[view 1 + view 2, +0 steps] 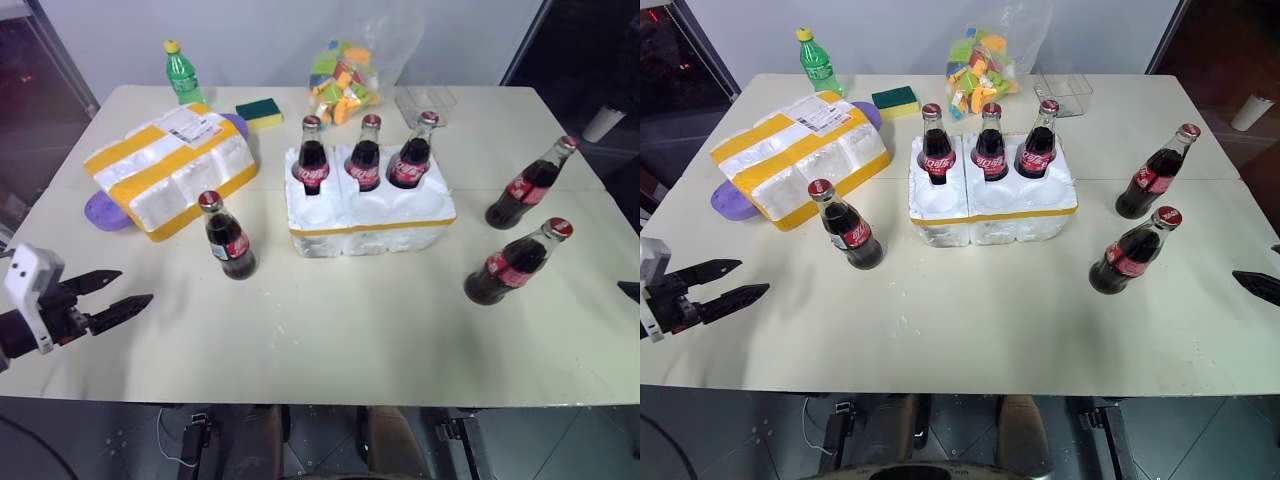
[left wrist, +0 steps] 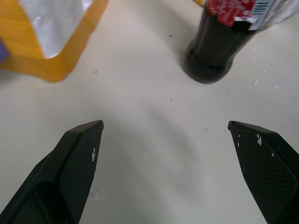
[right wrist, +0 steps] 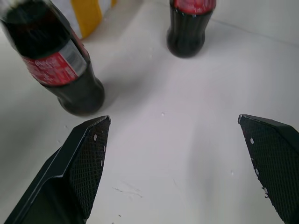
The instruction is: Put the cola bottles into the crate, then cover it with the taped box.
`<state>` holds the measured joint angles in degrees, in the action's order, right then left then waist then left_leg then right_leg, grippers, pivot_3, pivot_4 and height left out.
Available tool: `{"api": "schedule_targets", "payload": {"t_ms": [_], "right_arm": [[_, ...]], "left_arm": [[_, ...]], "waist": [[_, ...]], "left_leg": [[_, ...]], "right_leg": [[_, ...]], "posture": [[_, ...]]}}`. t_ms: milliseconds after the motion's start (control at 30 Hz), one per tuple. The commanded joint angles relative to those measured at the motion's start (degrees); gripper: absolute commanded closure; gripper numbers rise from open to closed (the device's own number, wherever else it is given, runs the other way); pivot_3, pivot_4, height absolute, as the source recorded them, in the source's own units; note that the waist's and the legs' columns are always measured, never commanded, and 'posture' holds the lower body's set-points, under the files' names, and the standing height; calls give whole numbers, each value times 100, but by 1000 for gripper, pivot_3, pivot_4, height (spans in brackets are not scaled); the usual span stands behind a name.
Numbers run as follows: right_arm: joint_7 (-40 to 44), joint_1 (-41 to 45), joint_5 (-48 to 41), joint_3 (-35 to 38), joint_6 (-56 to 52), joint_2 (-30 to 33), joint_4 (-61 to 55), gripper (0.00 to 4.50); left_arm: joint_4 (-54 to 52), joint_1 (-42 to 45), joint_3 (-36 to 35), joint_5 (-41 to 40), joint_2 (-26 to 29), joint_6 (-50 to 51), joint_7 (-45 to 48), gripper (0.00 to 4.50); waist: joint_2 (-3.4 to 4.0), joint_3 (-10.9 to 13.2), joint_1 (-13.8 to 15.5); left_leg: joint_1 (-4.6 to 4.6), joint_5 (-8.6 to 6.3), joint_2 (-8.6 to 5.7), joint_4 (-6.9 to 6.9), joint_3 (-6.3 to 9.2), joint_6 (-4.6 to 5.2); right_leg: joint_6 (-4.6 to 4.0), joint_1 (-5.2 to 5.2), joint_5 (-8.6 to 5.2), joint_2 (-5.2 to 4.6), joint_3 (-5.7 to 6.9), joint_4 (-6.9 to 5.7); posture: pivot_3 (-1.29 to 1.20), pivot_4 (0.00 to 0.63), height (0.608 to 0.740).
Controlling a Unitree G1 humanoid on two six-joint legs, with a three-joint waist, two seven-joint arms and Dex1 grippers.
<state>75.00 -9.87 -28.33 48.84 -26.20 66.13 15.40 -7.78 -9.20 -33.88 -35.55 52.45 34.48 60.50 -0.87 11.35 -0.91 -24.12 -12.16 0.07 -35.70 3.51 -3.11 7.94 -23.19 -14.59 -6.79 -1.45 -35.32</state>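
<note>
Left eye view: small glass cola bottles (image 1: 228,238), three loose on the desk; heavy, slick, breakable. I grip low body. My left gripper (image 1: 112,296) and right gripper (image 3: 175,163) gape, empty.

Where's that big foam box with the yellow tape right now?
The taped box lies on the table's far left, atop a purple thing, beside the green bottle and left of the crate.
</note>
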Motion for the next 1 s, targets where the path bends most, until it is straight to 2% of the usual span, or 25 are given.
{"api": "schedule_targets", "payload": {"t_ms": [33, 167, 267, 533, 733, 1000], "right_arm": [[385, -68, -215, 456, -270, 267, -269, 0], [863, 52, -717, 751, -1183, 666, -920, 0], [1031, 318, -1349, 862, -1991, 872, -1704, 0], [1051, 710, -1930, 756, -2834, 1021, -2800, 0], [760, 1128, -2286, 647, -3243, 945, -3081, 0], [368, 1256, -2477, 671, -3460, 759, -3311, 0]], "left_arm": [[82, 374, 138, -92, 258, -56, 268, 27], [160, 871, 510, -178, 472, 68, 636, 27], [404, 1332, 1106, 12, 536, -21, 888, 27], [984, 2767, 2376, 442, -179, -515, 901, 27], [1530, 3527, 2786, 686, -673, -737, 858, 27], [2008, 3898, 3165, 1120, -999, -1176, 916, 27]], "waist": [[0, 0, 7], [4, 0, 3], [13, -4, -16], [5, -2, 58], [4, -2, 13], [3, -2, 19]], "left_leg": [[1, 0, 0, 0, 0, 0], [2, 0, 0, -5, 0, 0], [8, 0, 1, -3, 0, 0], [-13, 1, 2, -26, 6, 1], [-14, 1, 2, -41, 6, 2], [-14, 2, 2, -40, 6, 3]], "right_leg": [[0, 0, 0, 1, 0, -1], [1, 4, 0, 1, 0, -4], [1, 3, 0, 2, 0, -13], [13, 4, 6, 6, 3, -13], [25, 4, 15, 6, 2, -22], [40, 3, 23, 7, 2, -24]], "posture": [[0, 150, 739], [0, 150, 739], [0, 150, 739], [0, 150, 739], [0, 150, 739], [0, 150, 739]]}}
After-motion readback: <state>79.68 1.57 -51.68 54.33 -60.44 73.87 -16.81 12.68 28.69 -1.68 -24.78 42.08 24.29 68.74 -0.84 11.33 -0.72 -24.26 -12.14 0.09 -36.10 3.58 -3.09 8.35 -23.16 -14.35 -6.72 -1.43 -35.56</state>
